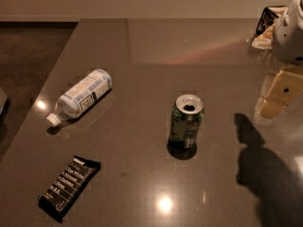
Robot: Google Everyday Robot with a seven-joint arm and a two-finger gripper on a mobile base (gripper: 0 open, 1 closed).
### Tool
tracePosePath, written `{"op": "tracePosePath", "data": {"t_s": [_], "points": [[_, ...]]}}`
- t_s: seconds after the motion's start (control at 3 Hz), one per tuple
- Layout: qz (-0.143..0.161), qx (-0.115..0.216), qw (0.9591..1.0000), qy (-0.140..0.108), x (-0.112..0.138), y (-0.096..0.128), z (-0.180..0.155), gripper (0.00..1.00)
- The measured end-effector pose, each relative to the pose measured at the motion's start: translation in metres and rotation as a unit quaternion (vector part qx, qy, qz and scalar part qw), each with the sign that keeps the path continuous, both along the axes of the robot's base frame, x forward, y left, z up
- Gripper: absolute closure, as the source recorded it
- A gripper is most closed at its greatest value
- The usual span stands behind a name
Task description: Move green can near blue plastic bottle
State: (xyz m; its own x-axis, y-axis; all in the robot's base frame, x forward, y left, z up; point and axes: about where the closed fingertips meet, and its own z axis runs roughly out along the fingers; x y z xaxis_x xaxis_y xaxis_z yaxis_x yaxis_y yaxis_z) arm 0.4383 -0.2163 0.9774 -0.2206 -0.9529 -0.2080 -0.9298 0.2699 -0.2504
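Dark glossy counter (142, 41) fills the view. Nearest, a wrapper (69, 187) lies left of the upright can (186, 122). Right of the can, well apart, hovers the gripper (278, 96); how wide it stands I cannot tell. The bottle (83, 98) lies farther left. Grip the can squarely, keep it upright, and carry it left over bare counter; the left edge runs just beyond the bottle.

We see our gripper (279, 94) at the right edge of the view, in its upper half. Its upper casing is rounded, smooth and white-grey. Below that, the parts are blocky and pale yellow, one bearing a small dark dot.
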Motion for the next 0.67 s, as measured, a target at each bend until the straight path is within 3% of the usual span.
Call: {"op": "tracePosePath", "data": {"t_s": [0.67], "points": [[0.003,0.018,0.9998,0.009,-0.0052,0.0037,0.0014,0.0]]}}
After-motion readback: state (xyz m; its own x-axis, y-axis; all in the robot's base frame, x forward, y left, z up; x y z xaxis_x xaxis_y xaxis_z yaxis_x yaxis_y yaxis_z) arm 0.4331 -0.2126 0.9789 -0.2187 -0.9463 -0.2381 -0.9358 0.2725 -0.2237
